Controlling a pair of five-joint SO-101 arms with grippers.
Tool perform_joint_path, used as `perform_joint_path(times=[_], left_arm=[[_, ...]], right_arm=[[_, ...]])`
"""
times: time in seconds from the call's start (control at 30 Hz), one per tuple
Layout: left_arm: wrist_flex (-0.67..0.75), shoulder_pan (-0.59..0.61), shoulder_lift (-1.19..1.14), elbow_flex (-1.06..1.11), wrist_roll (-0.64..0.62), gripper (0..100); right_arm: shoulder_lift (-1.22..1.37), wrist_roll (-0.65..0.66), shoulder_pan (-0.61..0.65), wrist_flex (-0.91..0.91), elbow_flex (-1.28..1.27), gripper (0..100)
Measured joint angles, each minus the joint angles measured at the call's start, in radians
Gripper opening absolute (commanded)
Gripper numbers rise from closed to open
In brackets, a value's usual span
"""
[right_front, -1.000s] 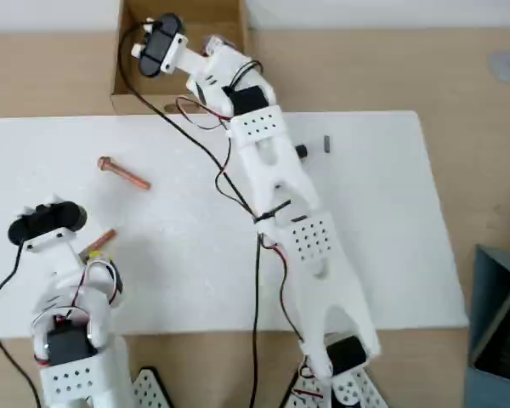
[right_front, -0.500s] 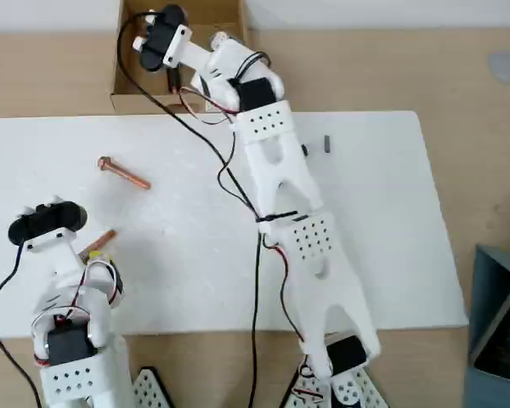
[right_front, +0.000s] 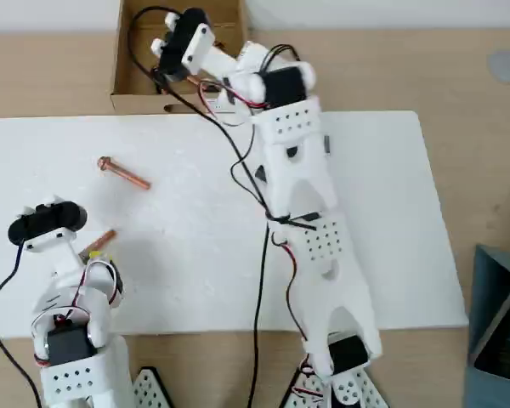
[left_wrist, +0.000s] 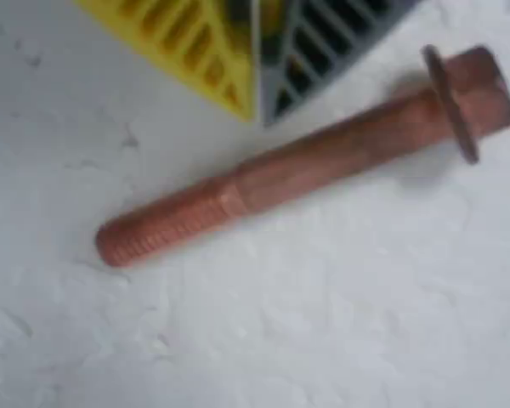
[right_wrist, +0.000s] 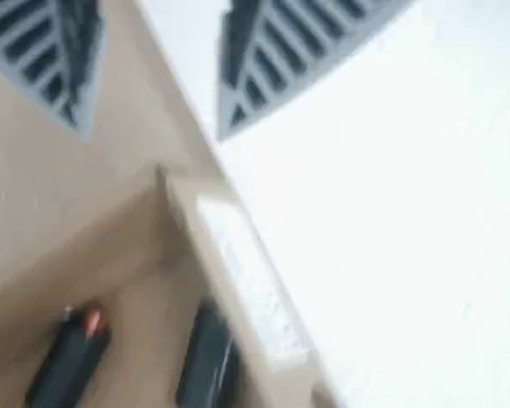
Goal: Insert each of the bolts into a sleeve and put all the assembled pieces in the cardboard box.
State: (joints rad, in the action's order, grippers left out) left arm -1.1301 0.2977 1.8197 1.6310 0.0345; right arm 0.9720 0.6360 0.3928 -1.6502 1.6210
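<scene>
Bolt (left_wrist: 297,161) lies just beside the closed, empty left claw (left_wrist: 257,109); right claw (right_wrist: 149,119) hangs open above the cardboard box (right_wrist: 242,276) rim.

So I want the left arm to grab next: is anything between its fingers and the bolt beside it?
Nothing visible does. The bolt lies bare on the white mat, right by the tips of the left gripper.
</scene>
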Motion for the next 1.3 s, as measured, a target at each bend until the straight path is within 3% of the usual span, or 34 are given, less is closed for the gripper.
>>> perform_joint_path(times=[0.1,0.33,0.5,0.67,0.9,1.03,1.3], left_arm=[[0.000,0.000,0.000,0.000,0.000,0],[0.000,0.000,0.000,0.000,0.000,0],[0.000,0.000,0.000,0.000,0.000,0],[0.000,0.000,0.000,0.000,0.000,0],[0.000,0.000,0.000,0.000,0.000,0],[0.000,0.000,0.000,0.000,0.000,0],[0.000,0.000,0.000,0.000,0.000,0]], right_arm=[[-0.068,0.000,-0.017,-0.097,0.000,11.7],[-0.181,-0.003,-0.063,-0.117,0.000,11.6],[-0.250,-0.087,-0.087,-0.117,-0.054,11.6],[-0.471,-0.106,-0.091,-0.117,-0.325,11.8],[-0.819,-0.109,-0.092,-0.117,-0.931,11.8],[-0.882,-0.109,-0.092,-0.117,-1.177,11.9],[-0.882,-0.109,-0.092,-0.098,-1.398,12.2]])
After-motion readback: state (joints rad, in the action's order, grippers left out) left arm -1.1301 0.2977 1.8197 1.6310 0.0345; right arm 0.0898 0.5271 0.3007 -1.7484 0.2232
